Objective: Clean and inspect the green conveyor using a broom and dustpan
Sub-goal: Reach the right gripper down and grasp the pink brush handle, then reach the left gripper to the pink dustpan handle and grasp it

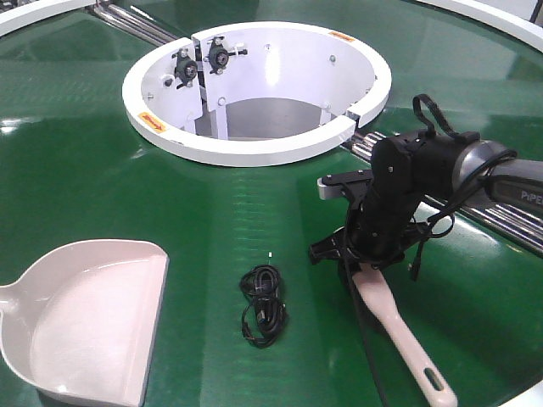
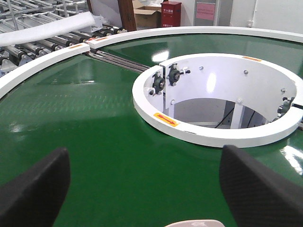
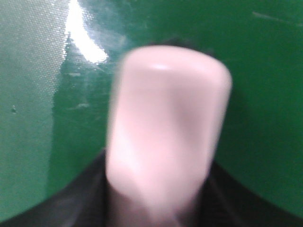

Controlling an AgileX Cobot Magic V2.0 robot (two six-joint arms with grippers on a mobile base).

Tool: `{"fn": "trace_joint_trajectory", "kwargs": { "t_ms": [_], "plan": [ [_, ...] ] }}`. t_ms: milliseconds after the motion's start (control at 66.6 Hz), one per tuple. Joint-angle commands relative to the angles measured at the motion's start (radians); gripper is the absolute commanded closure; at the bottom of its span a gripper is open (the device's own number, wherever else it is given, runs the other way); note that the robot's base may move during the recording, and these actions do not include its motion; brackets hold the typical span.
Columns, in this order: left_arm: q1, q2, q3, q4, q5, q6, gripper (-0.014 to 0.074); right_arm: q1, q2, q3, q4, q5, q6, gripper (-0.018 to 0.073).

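Right arm (image 1: 475, 165) reaches in from the right with the wrist pitched down, right tool (image 1: 365, 261) clamped on the broom (image 1: 405, 332), whose slotted handle trails to the near edge of the green conveyor desk (image 1: 76, 153); left tool (image 2: 147, 163) hangs spread wide above it, and the dustpan (image 1: 93, 322) lies near-left, ungripped.

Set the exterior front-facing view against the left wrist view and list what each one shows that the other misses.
Only the exterior front-facing view shows most of the dustpan scoop, a coiled black cable, and the right end effector closed on the broom. Only the left wrist view shows the left end effector, open above the belt, plus roller racks and a red box beyond the conveyor. Both show the green conveyor and its white hub.
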Motion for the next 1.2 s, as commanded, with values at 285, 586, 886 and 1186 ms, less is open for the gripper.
{"fn": "trace_joint_trajectory", "kwargs": {
  "t_ms": [285, 586, 886, 1186],
  "plan": [
    [0.002, 0.004, -0.035, -0.004, -0.067, 0.0, 0.0006, -0.001, -0.12, -0.03, 0.0, 0.032, 0.037, 0.0568],
    [0.002, 0.004, -0.035, -0.004, -0.066, 0.0, 0.0006, -0.001, -0.192, -0.03, -0.007, 0.173, 0.039, 0.0564],
    [0.002, 0.004, -0.035, -0.005, -0.042, 0.0, 0.0006, -0.001, -0.219, -0.025, 0.057, 0.184, 0.045, 0.0562],
    [0.002, 0.004, -0.035, -0.005, 0.004, 0.0, 0.0006, -0.001, -0.229, -0.025, 0.05, 0.157, 0.031, 0.0562]
  ]
}}
